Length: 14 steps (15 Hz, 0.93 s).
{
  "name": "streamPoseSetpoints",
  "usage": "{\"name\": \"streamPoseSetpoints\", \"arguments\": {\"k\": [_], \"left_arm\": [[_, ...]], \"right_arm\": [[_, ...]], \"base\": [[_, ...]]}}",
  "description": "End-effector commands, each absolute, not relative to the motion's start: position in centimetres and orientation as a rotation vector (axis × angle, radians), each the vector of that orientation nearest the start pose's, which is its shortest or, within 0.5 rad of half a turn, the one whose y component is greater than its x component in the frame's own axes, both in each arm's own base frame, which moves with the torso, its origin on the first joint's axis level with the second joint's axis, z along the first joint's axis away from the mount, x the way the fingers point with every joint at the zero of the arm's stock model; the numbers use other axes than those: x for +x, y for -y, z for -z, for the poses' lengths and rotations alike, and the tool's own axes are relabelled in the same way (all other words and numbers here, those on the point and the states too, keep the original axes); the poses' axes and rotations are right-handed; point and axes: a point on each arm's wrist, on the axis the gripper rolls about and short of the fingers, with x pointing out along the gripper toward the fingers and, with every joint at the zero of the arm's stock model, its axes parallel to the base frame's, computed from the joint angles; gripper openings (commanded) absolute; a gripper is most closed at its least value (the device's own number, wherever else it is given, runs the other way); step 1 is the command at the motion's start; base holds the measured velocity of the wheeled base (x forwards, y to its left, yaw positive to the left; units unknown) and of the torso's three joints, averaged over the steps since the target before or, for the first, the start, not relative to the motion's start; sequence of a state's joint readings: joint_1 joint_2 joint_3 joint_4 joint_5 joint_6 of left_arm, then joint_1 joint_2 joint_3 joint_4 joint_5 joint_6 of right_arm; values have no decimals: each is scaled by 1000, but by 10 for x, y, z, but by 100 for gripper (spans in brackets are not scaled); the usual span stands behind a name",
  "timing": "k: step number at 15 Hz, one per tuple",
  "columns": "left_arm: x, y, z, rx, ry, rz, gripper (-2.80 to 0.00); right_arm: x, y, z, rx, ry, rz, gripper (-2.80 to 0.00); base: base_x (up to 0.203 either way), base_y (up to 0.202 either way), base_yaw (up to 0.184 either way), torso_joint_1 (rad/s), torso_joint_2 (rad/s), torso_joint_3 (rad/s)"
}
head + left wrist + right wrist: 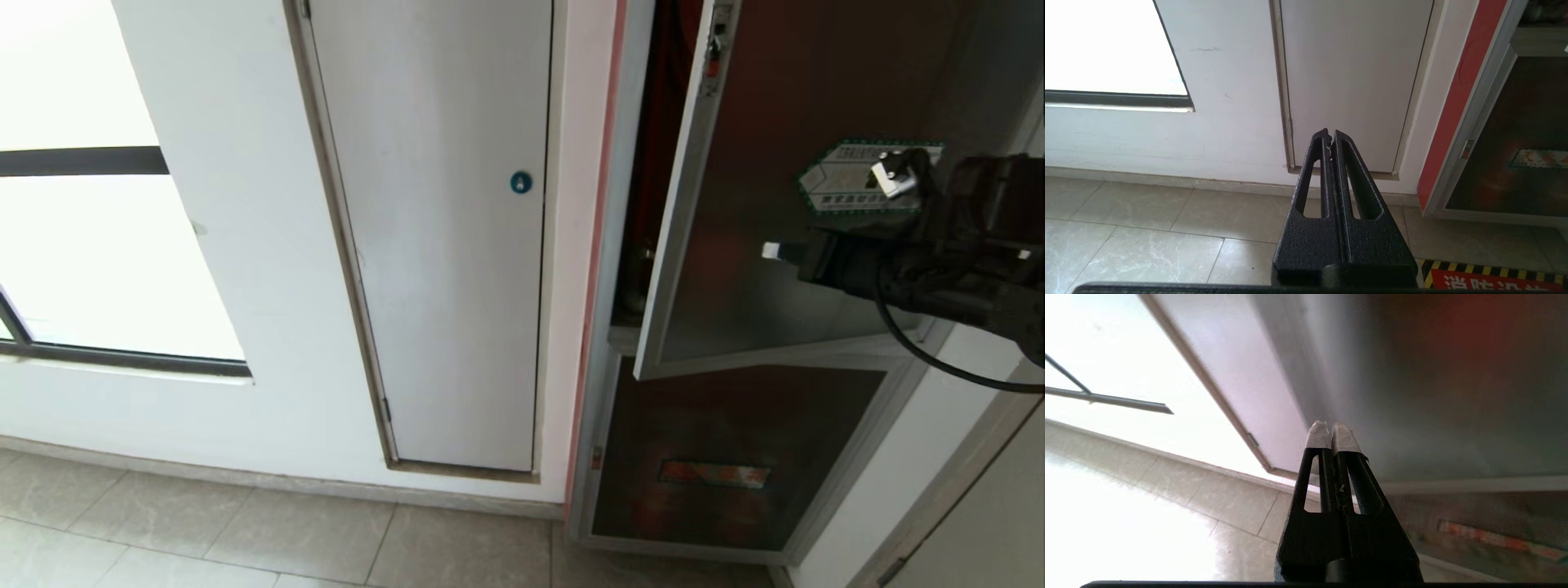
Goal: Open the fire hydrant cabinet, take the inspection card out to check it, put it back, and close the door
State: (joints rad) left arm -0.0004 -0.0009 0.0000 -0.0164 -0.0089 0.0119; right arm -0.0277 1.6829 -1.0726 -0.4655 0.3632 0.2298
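we see the fire hydrant cabinet (624, 269) on the right, and its door (784, 212) hangs part way open, showing red inside. the door looks big, stiff and smooth, with glass that could break, so we think pushing its metal edge is best. we can see the inspection card. the white panel (441, 245) sits beside it. our right gripper (771, 251) is near the glass, fingers shut and holding nothing. our left gripper (1329, 139) waits low, fingers shut too.
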Motion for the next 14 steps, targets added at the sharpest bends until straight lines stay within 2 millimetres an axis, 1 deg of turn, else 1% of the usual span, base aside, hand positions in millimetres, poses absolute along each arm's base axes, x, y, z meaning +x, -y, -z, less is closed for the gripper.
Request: {"name": "streamPoseSetpoints", "arguments": {"k": [1, 4, 6, 8, 10, 14], "left_arm": [[-22, 0, -75, 12, 12, 9, -280], [-22, 0, -75, 12, 12, 9, -280], [-22, 0, -75, 12, 12, 10, -280], [-22, 0, -75, 12, 12, 9, -280], [-22, 0, -75, 12, 12, 9, -280], [-22, 0, -75, 12, 12, 10, -280]], "right_arm": [[271, -6, -267, 242, -112, -349, -280], [221, -24, -265, 237, -109, -426, -280], [188, -29, -269, 232, -93, -468, -280], [152, -27, -273, 231, -87, -483, -280], [117, -23, -273, 230, -70, -484, -280], [55, -13, -255, 219, 32, -414, -280]], "base": [[0, 0, 0, 0, 0, 0], [0, 0, 0, 0, 0, 0], [0, 0, 0, 0, 0, 0], [0, 0, 0, 0, 0, 0], [0, 0, 0, 0, 0, 0], [0, 0, 0, 0, 0, 0]]}}
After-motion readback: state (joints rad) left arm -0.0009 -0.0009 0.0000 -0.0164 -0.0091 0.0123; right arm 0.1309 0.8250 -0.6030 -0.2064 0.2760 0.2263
